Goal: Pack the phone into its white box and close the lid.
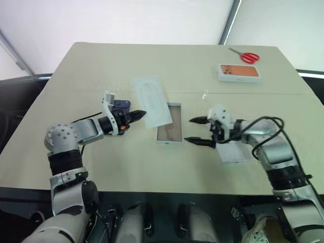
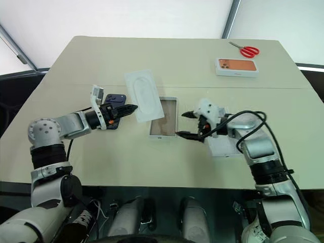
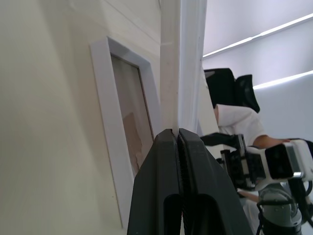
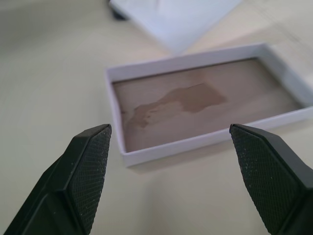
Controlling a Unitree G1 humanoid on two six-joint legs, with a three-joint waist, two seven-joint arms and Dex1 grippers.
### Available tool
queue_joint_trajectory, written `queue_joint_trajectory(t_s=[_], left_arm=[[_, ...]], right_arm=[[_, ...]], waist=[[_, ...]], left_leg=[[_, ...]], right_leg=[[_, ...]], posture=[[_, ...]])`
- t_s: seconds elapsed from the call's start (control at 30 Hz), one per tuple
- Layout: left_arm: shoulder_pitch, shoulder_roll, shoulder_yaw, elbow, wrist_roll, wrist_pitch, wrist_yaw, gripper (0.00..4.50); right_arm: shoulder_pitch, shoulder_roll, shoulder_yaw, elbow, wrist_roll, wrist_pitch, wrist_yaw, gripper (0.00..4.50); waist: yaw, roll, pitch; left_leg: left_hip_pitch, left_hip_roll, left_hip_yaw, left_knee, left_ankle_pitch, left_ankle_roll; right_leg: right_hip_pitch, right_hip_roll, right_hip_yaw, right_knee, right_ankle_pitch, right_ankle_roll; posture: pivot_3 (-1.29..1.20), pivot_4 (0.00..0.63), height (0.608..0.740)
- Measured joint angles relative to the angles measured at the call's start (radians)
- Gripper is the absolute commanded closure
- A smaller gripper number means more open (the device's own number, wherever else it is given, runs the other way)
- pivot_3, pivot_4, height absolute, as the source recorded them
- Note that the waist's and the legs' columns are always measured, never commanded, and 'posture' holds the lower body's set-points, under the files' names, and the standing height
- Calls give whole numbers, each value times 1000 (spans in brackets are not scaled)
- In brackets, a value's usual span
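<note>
The white box (image 1: 168, 142) lies open at the table's middle, its brownish bottom bare. My left gripper (image 1: 142, 114) is shut on the left edge of a thin white insert (image 1: 152, 98) with a rounded outline, held tilted just left of the box and overlapping its far left corner. The dark navy phone (image 1: 121, 105) lies on the table behind my left hand, partly hidden by it. My right gripper (image 1: 189, 129) stands open just right of the box with nothing between its fingers. A plain white rectangle, apparently the lid (image 1: 235, 152), lies under my right forearm.
At the far right of the table sits a white box (image 1: 239, 72) with an orange phone pictured on it, and red-handled scissors (image 1: 249, 56) lie beyond it. A cable runs along my right forearm.
</note>
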Motion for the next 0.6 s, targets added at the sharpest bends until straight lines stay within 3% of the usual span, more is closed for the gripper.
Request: queue_joint_trajectory(t_s=[0.17,0.4,0.6], left_arm=[[-16,-7,-63,101,27,-11,-49,4500],[-27,9,-209,102,70,-20,-154,4500],[-28,10,-250,123,100,-22,-202,4500]], right_arm=[[26,65,-99,57,46,-98,-66,470],[53,74,-99,33,63,-108,-76,470],[54,75,-99,13,82,-98,-99,470]], waist=[[-1,0,0],[0,0,0],[-1,0,0]], left_leg=[[0,0,1,0,0,0],[0,0,1,0,0,0],[0,0,0,0,0,0]], right_leg=[[0,1,0,0,0,0],[0,0,0,0,0,0],[0,0,0,0,0,0]], posture=[[0,150,738],[0,150,738],[0,150,738]])
